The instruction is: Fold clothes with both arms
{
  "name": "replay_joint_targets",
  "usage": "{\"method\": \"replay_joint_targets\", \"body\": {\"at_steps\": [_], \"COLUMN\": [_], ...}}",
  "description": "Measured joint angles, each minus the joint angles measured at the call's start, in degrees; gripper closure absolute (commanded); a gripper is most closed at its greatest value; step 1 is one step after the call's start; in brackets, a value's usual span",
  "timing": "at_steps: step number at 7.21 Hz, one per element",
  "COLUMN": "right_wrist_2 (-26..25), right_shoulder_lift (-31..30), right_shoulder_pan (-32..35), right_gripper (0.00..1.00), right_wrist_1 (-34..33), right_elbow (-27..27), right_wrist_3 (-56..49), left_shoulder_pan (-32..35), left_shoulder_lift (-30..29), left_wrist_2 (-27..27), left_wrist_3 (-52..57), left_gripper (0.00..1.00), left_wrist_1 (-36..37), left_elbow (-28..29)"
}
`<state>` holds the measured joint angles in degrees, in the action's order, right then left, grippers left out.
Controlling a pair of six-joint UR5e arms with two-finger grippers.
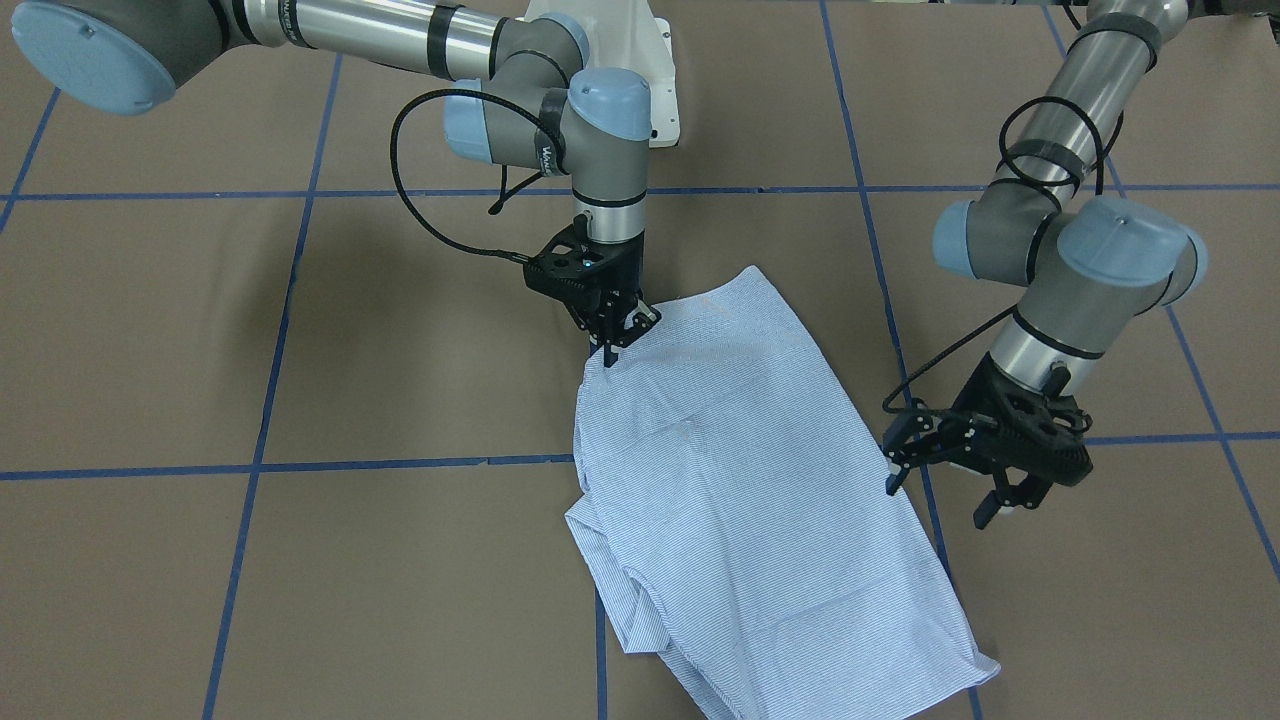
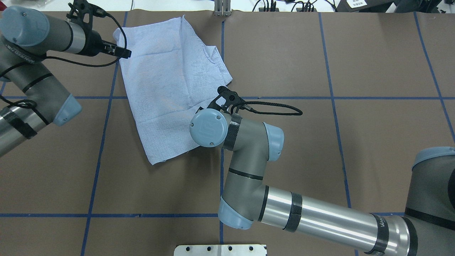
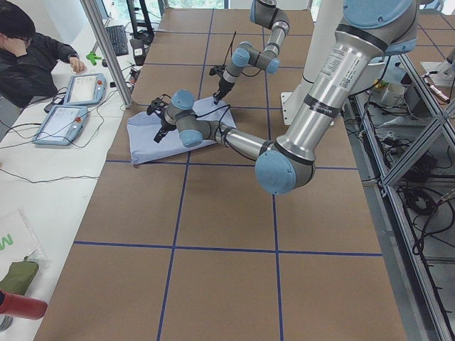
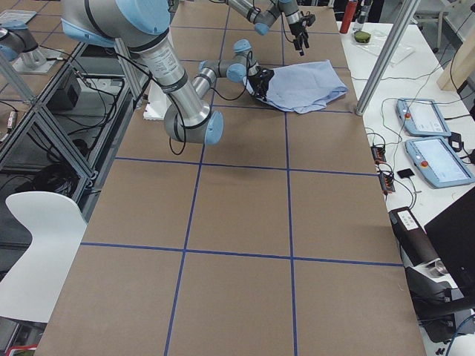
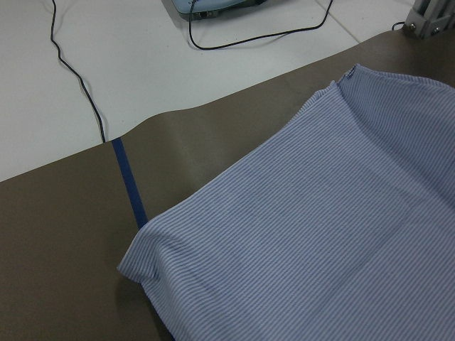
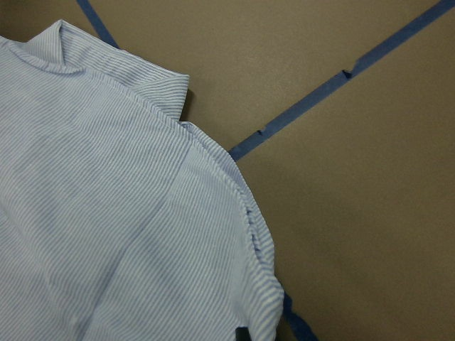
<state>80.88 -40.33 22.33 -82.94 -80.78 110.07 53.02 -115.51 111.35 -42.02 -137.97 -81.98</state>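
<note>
Folded lt-blue striped shirt [image 1: 740, 480] lies flat on the table [image 1: 300, 350], up against its far edge, on my left half. My R gripper [image 1: 609, 350] is closed, tips pinching the shirt's edge. My L gripper [image 1: 940, 497] hangs wide open just beside the opposite edge, holding nothing.

Light blue striped shirt [image 1: 750, 470], folded, lying flat
</note>
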Motion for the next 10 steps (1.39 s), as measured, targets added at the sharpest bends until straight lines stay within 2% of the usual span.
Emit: {"method": "replay_joint_targets", "body": {"at_steps": [2, 3, 4, 5, 7, 8, 10], "right_wrist_2": [-0.1, -0.4, -0.6, -0.7, -0.8, -0.8, -0.9], "right_shoulder_lift": [-0.1, -0.3, -0.4, -0.4, -0.4, -0.5, -0.5], "right_shoulder_pan": [0.1, 0.1, 0.1, 0.1, 0.1, 0.1, 0.1], "right_gripper": [1.0, 1.0, 1.0, 1.0, 1.0, 1.0, 1.0], "right_wrist_1": [0.1, 0.2, 0.2, 0.3, 0.3, 0.3, 0.3], "right_elbow": [-0.3, -0.3, -0.3, -0.3, -0.5, -0.6, -0.9], "right_wrist_3": [0.0, 0.0, -0.1, -0.1, -0.1, -0.1, -0.1], "left_shoulder_pan": [-7.3, -12.1, -17.6, -22.9, -28.9, -29.8, -30.6], "left_shoulder_lift": [10.6, 15.8, 19.1, 20.3, 18.9, 17.1, 14.2], "left_wrist_2": [-0.4, -3.7, -8.4, -13.1, -19.8, -21.7, -22.7], "left_wrist_3": [-11.3, -16.5, -22.2, -27.8, -36.7, -40.1, -45.0], "left_gripper": [0.0, 0.0, 0.0, 0.03, 0.21, 0.26, 0.28], "left_wrist_1": [0.0, 0.1, 0.2, 0.4, 0.5, 0.5, 0.5], "left_elbow": [-15.2, -21.6, -25.1, -26.1, -23.6, -21.0, -17.9]}}
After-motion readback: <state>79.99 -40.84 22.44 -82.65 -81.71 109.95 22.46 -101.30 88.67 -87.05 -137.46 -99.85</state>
